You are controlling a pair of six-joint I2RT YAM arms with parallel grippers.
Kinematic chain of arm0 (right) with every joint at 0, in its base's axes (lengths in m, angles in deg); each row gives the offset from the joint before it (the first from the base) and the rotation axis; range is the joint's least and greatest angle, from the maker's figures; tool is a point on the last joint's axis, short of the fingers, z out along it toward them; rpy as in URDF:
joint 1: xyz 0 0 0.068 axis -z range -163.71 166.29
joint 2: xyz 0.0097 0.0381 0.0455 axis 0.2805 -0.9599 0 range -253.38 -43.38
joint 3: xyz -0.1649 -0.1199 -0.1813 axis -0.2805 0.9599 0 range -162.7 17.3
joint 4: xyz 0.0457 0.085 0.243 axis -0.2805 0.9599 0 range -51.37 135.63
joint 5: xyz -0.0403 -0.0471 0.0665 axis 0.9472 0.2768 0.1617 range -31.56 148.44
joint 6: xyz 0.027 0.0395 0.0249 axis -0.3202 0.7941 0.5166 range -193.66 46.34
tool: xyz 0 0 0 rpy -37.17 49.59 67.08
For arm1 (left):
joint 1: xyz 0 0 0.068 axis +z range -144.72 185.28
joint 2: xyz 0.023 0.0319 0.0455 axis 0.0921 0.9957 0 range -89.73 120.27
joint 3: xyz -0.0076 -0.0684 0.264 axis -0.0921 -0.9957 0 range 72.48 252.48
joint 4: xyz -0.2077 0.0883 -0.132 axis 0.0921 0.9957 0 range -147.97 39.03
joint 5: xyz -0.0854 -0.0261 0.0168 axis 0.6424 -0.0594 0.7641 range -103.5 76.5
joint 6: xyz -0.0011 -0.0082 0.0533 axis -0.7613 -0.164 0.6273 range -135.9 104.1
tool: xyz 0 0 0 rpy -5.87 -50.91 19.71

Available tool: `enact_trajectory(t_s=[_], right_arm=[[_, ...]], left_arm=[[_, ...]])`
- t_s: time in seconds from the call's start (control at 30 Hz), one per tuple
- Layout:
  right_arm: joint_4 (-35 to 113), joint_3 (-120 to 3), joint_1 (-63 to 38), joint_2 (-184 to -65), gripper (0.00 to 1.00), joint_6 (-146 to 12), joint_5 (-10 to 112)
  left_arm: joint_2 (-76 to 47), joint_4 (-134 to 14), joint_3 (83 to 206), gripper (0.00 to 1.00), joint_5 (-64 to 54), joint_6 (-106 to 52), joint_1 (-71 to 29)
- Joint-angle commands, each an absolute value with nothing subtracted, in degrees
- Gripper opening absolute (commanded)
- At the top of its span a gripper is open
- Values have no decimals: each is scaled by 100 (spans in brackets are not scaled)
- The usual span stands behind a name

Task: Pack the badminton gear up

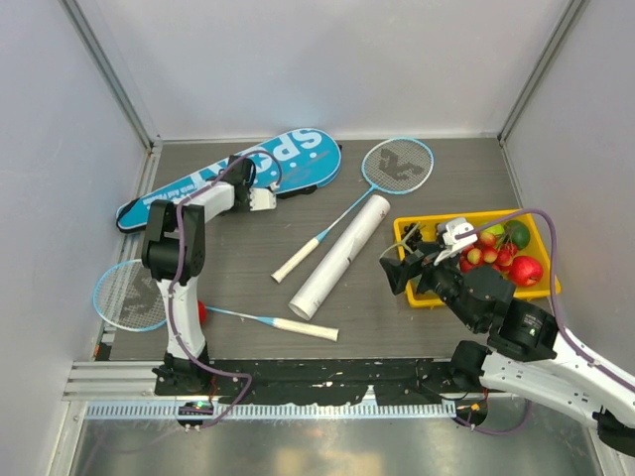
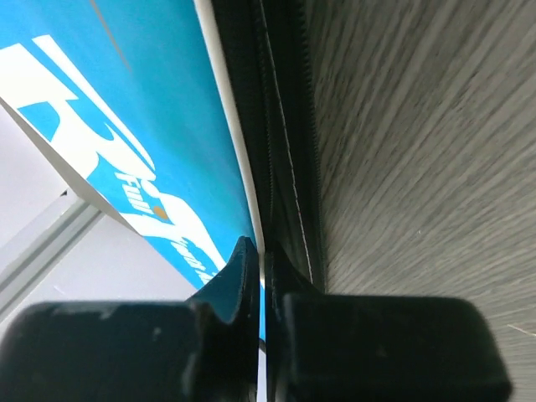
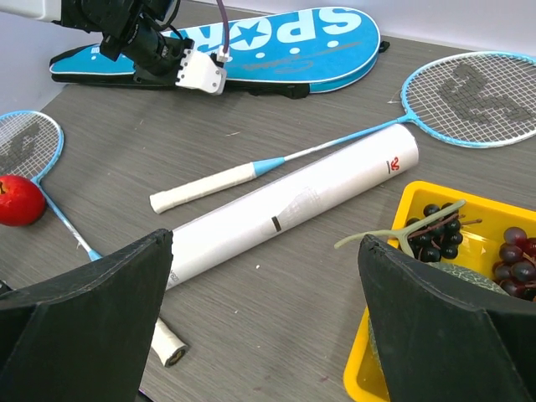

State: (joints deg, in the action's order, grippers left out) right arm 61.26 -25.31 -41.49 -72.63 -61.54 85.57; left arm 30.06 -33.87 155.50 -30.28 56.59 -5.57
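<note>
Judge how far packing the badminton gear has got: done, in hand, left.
Done: nothing packed; the far racket, the near racket and the white tube lie on the table outside the blue bag. In hand: the left hand pinches the bag's edge; the right hand hangs open by the yellow tray. Left: open the bag, load rackets and tube.

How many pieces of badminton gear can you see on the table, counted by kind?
Rackets: 2
White tube: 1
Blue racket bag: 1
Total: 4
</note>
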Motion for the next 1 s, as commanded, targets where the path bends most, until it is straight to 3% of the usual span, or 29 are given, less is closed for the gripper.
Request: enact_trajectory(t_s=[0.0,0.23,0.57,0.7,0.97], right_arm=[[5805,-2709,-4146,-7212,95,-6180,8753],[5516,-2340,-4137,-7246,95,-5232,8648],[4242,-2260,-4154,-8942,96,-3492,8752],[3398,-2785,-4084,-10066,97,-3376,9052],[2862,-4289,-3768,-11982,100,-2954,8401]], left_arm=[[2735,-3643,15475,0,-3020,5442,-596],[1690,-3723,15553,0,-2792,3975,-746],[819,-2757,16194,0,-2432,2490,-772],[669,-2177,16695,0,-2256,2006,-807],[344,-1464,17276,0,-2291,924,-1176]])
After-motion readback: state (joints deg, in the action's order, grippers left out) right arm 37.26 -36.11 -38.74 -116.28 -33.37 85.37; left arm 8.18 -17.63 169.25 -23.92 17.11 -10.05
